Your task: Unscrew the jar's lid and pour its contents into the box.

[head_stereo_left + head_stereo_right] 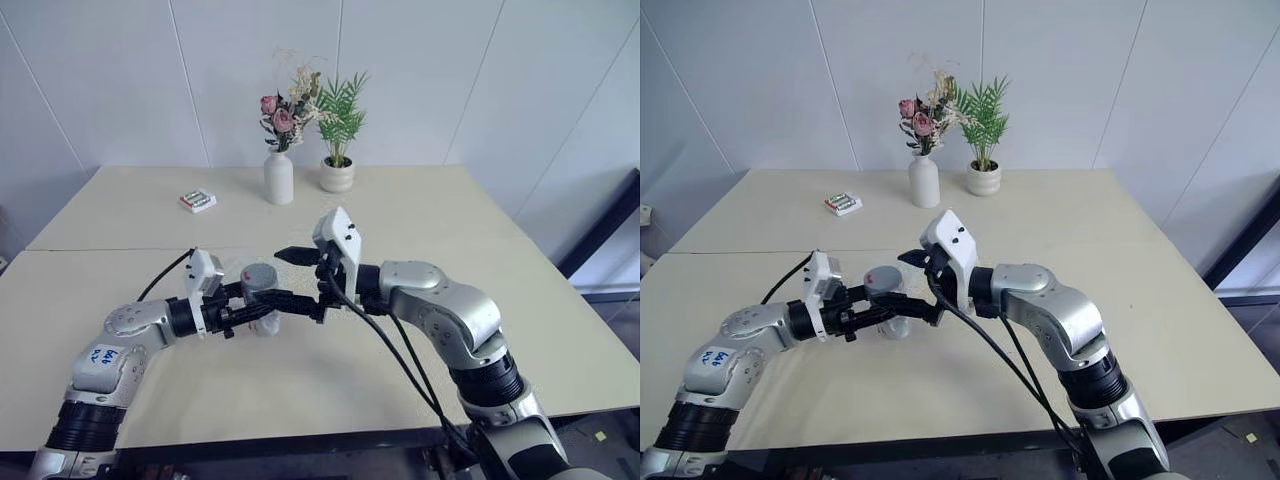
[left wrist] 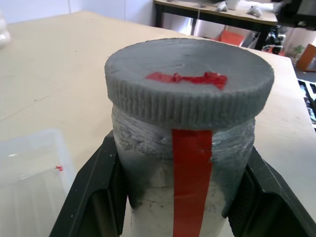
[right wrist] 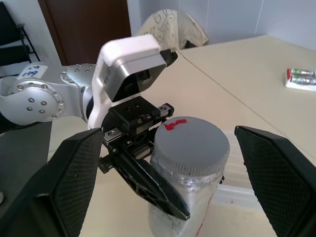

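Observation:
My left gripper (image 1: 285, 300) is shut on the jar (image 1: 262, 292), a small silvery-grey cylinder with a red strip down its side, held upright just above the table. The grey ribbed lid (image 2: 190, 84) with a red mark sits closed on top. From the right, my right gripper (image 1: 300, 277) reaches in level; it is open, and its wide black fingers (image 3: 74, 182) stand either side of the lid (image 3: 191, 143) without touching it. The clear shallow box (image 2: 29, 168) lies on the table beside and under the jar. The contents are hidden inside.
At the table's far side stand a white vase with flowers (image 1: 278, 178) and a small potted plant (image 1: 337, 175). A small white packet (image 1: 197, 200) lies far left of them. The beige table (image 1: 480, 300) has a seam across it.

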Action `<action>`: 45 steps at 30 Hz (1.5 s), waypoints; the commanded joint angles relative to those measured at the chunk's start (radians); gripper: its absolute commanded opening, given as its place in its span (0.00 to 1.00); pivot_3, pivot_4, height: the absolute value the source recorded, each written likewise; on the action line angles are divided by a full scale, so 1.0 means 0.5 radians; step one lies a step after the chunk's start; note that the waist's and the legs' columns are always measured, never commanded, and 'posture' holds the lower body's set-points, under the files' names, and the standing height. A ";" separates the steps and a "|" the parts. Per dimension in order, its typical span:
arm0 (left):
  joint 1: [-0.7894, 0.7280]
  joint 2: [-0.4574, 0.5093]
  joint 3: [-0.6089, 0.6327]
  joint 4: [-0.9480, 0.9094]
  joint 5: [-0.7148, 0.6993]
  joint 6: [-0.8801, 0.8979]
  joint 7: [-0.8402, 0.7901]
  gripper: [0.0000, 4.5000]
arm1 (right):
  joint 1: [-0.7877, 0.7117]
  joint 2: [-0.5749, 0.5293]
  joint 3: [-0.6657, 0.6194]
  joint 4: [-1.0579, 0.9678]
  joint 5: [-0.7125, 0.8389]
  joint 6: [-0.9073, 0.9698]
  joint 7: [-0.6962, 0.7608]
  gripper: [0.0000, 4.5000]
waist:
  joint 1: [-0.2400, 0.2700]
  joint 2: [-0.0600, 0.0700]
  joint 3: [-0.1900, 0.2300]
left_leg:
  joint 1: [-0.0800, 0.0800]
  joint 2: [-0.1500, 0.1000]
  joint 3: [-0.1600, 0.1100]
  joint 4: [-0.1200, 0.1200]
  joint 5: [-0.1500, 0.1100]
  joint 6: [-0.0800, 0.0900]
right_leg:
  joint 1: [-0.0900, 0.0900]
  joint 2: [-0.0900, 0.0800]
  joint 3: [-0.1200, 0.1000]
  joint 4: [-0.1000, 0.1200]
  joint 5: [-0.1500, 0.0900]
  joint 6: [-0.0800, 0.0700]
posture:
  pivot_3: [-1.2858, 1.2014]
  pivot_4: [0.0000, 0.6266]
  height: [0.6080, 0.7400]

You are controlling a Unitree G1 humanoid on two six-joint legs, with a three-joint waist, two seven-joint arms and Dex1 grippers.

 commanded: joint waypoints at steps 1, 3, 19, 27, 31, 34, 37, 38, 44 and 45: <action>-0.049 -0.015 -0.001 -0.013 0.031 -0.054 -0.055 0.47 | 0.001 0.034 -0.009 -0.072 -0.036 0.013 -0.098 1.00 | -0.003 0.000 0.000 | 0.000 0.000 0.001 0.000 0.000 0.000 | 0.000 0.001 0.001 0.001 0.000 0.000 | 0.52 0.24 1.00; -0.045 -0.028 -0.013 -0.016 0.057 -0.066 -0.064 0.47 | 0.008 0.045 -0.007 -0.069 -0.048 0.018 -0.129 1.00 | -0.004 0.000 0.000 | 0.000 0.000 0.001 0.000 0.000 0.000 | -0.002 0.002 0.002 0.003 0.000 0.000 | 0.52 0.24 1.00; -0.094 -0.074 -0.010 0.044 0.117 -0.088 -0.134 0.47 | 0.079 0.139 -0.001 -0.015 -0.080 0.023 -0.207 1.00 | -0.003 0.000 0.000 | 0.001 0.001 0.002 0.000 0.000 0.000 | -0.002 0.003 0.003 0.003 0.000 0.000 | 0.52 0.24 1.00; -0.090 -0.084 -0.004 0.027 0.119 -0.079 -0.133 0.47 | 0.103 0.144 0.022 0.016 -0.111 0.000 -0.187 1.00 | -0.004 0.000 0.000 | 0.001 0.001 0.002 0.000 0.000 0.000 | -0.002 0.003 0.003 0.003 0.000 0.000 | 0.52 0.24 1.00; -0.089 -0.089 -0.005 0.022 0.119 -0.076 -0.128 0.47 | 0.109 0.147 0.022 0.029 -0.122 -0.010 -0.178 1.00 | -0.004 0.000 0.000 | 0.001 0.001 0.002 0.000 0.000 0.000 | -0.002 0.003 0.003 0.004 0.000 0.000 | 0.52 0.24 1.00; -0.090 -0.091 -0.005 0.022 0.118 -0.075 -0.125 0.47 | 0.117 0.150 0.027 0.046 -0.134 -0.028 -0.168 0.91 | -0.004 0.000 0.000 | 0.001 0.001 0.002 0.000 0.000 0.000 | -0.002 0.003 0.003 0.004 0.000 0.000 | 0.52 0.24 1.00; -0.092 -0.092 -0.006 0.023 0.119 -0.076 -0.123 0.47 | 0.119 0.157 0.027 0.059 -0.139 -0.043 -0.160 0.71 | -0.005 0.000 0.000 | 0.001 0.001 0.002 0.000 0.000 0.000 | -0.002 0.003 0.004 0.004 0.000 0.000 | 0.52 0.24 1.00; -0.091 -0.091 -0.004 0.022 0.119 -0.076 -0.122 0.47 | 0.119 0.165 0.024 0.060 -0.137 -0.050 -0.155 0.64 | -0.005 0.000 0.000 | 0.001 0.001 0.002 0.000 0.000 0.000 | -0.002 0.003 0.004 0.004 0.000 0.000 | 0.52 0.24 1.00; -0.079 -0.086 0.001 0.025 0.118 -0.080 -0.131 0.47 | 0.108 0.177 0.016 0.073 -0.138 -0.070 -0.143 0.56 | -0.004 0.000 0.000 | 0.001 0.001 0.002 0.000 0.000 0.000 | -0.002 0.003 0.004 0.004 0.000 0.000 | 0.52 0.24 1.00; -0.075 -0.080 -0.003 0.026 0.115 -0.079 -0.149 0.47 | 0.101 0.180 0.004 0.078 -0.124 -0.069 -0.134 0.56 | -0.004 0.000 0.000 | 0.001 0.001 0.002 0.000 0.000 0.000 | -0.002 0.003 0.004 0.004 0.000 0.000 | 0.52 0.24 1.00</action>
